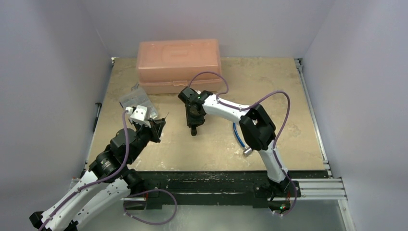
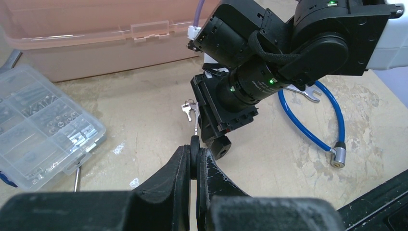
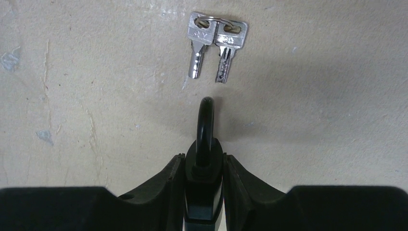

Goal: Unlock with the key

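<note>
While the top view takes in the whole worktop (image 1: 288,96), it loses all small detail. Largest first: pink lidded box (image 1: 179,65) at the back edge, clear parts organiser (image 1: 134,98) to its front left, blue cable lock (image 2: 312,120) lying near the right arm. Only the left wrist view shows a silver wrench (image 2: 303,92) beside that cable.

Black padlock (image 3: 204,190): only the right wrist view shows it properly, shackle pointing away from the camera towards the bunch of silver keys (image 3: 216,43), just short of them, not touching. Right claw (image 3: 204,163) is clamped on the padlock body, one finger against each side.

Key (image 2: 194,144): too small to pick out from above; the left wrist view has it. Left claw (image 2: 194,153) is pinched tight on the round black head, with the thin blade sticking out past the fingertips towards the right claw and the padlock. The key is held off the worktop, well above the padlock, and they don't touch.

Writing: stamped characters on both silver key heads, too faint to read.
</note>
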Available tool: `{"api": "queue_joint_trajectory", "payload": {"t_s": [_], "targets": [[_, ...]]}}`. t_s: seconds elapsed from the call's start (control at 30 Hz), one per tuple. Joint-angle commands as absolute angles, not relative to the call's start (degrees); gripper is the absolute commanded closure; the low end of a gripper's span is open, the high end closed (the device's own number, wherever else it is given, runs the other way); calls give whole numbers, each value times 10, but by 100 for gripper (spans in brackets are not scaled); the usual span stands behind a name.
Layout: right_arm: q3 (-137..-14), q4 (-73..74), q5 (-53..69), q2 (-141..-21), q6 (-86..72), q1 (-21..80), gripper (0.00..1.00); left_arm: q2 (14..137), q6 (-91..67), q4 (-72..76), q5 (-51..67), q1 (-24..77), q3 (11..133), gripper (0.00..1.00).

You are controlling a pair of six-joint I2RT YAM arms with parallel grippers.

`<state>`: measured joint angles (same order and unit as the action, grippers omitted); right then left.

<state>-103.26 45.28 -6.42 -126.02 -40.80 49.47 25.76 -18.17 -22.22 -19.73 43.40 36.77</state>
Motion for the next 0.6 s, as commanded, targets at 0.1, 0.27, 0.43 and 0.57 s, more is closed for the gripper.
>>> {"api": "queue_joint_trajectory", "payload": {"t_s": [0.1, 0.27, 0.43, 0.57], "targets": [[-924, 399, -35, -1165, -440, 469, 100, 266, -168, -214, -191, 432, 381, 100], [-797, 313, 15, -1086, -471, 418, 100, 277, -163, -210, -177, 432, 382, 100], [-812, 392, -54, -1075, -506, 410, 100, 294, -156, -196, -149, 432, 382, 100], [-868, 506, -132, -1090, -555, 408, 100, 310, -153, -185, -127, 432, 382, 100]]}}
